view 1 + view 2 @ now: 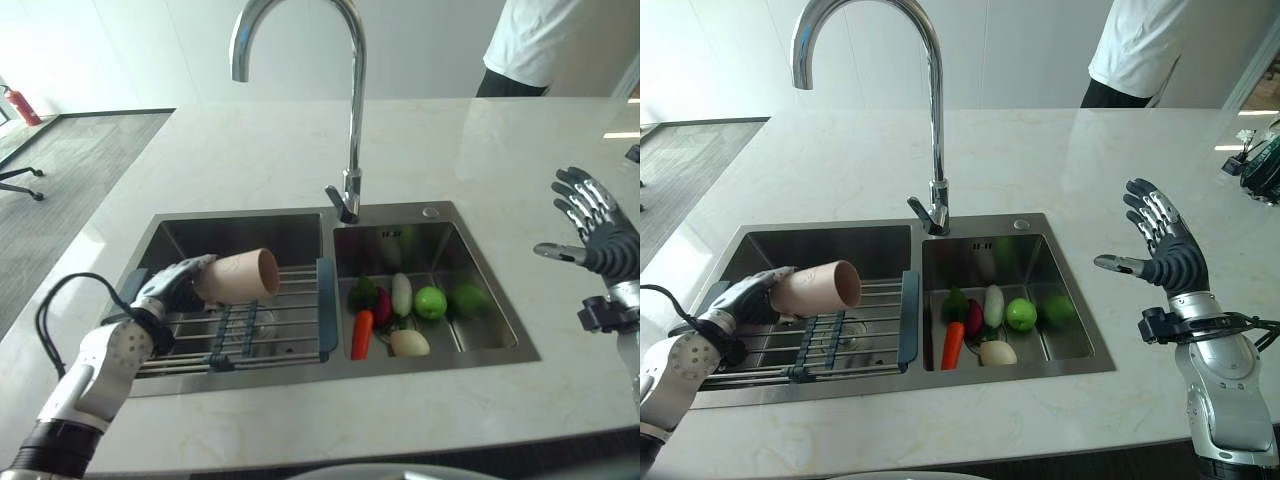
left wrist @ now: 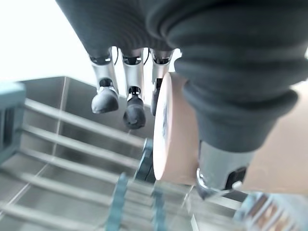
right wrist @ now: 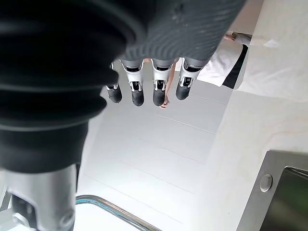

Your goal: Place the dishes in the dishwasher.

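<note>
Nearest to us, the pale marble-look counter (image 1: 940,420) runs smooth and glossy along the front edge, with a double stainless steel sink (image 1: 820,385) set into it.

Over the left basin we see a rack (image 1: 262,330) of straight metal bars with blue-grey end pieces, spanning the bowl. Our left hand (image 1: 172,287) sits above that rack, fingers and thumb curled round a tan cup (image 1: 240,275), a plain matte cylinder lying on its side with its open mouth turned toward the middle divider. In the left wrist view the thumb presses on the cup's wall while the dark-tipped fingers (image 2: 135,113) hang past its base, above the bars. The cup is held over the rack, above the left basin; we cannot tell whether it touches the bars.

The right basin holds rounded produce bunched together: an orange carrot (image 1: 361,335), a white onion-like bulb (image 1: 998,352), a green apple (image 1: 1021,314), a pale long vegetable (image 1: 401,294), a dark red one (image 1: 382,306) and a dark green one (image 1: 362,293).

Our right hand (image 1: 1170,255) is raised above the counter to the right of the sink, fingers spread straight and thumb out, grasping nothing.

Behind the divider stands a tall chrome gooseneck tap (image 1: 935,120), polished and curved. Beyond the far counter edge stands a person in a white top (image 1: 535,40).
</note>
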